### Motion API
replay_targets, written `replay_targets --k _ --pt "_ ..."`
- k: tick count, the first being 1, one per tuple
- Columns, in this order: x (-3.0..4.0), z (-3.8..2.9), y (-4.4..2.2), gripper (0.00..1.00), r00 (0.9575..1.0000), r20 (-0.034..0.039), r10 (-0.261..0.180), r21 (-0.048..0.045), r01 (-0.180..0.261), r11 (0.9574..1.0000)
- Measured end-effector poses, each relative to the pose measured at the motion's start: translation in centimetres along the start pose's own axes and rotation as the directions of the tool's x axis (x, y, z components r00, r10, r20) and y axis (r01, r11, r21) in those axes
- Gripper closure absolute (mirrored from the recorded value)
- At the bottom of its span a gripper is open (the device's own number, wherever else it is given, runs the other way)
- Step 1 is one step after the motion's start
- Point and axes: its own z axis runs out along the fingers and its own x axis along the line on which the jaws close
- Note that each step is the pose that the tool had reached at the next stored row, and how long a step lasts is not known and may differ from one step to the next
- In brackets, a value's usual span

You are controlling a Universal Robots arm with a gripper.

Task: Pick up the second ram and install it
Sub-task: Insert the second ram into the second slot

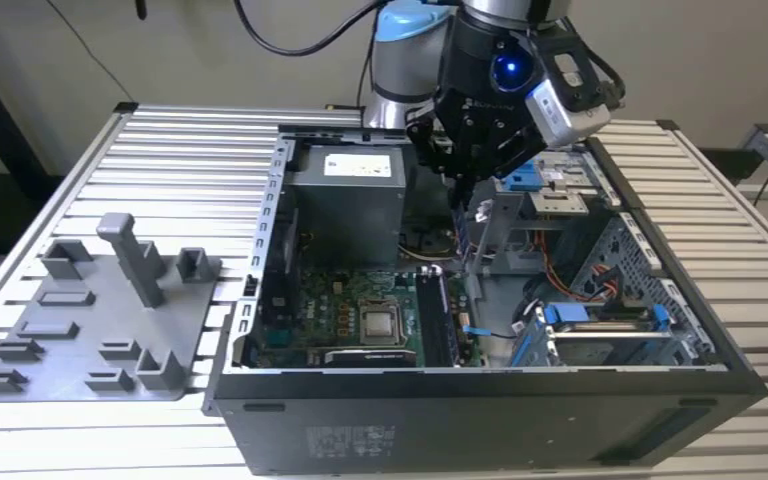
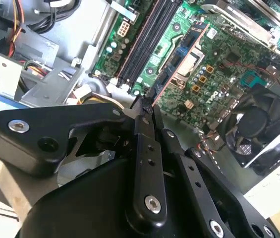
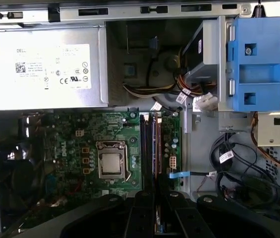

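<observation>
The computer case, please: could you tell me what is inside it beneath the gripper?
Inside the computer case, under the gripper, lie the green circuit board, its bare processor socket and long black memory slots. The gripper's black links cover the slots' near ends.

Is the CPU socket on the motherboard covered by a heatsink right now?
No, the CPU socket sits bare in the first wrist view, its metal chip lid exposed with no heatsink over it.

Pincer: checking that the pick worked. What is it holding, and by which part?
The pincer is shut on the second ram, pinched near the middle of its long edge.
</observation>
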Motion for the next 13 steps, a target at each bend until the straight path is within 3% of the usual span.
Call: replay_targets --k 13 --pt "0.00 0.31 0.00 0.86 1.0000 0.0001 0.000 -0.0001 0.000 1.0000"
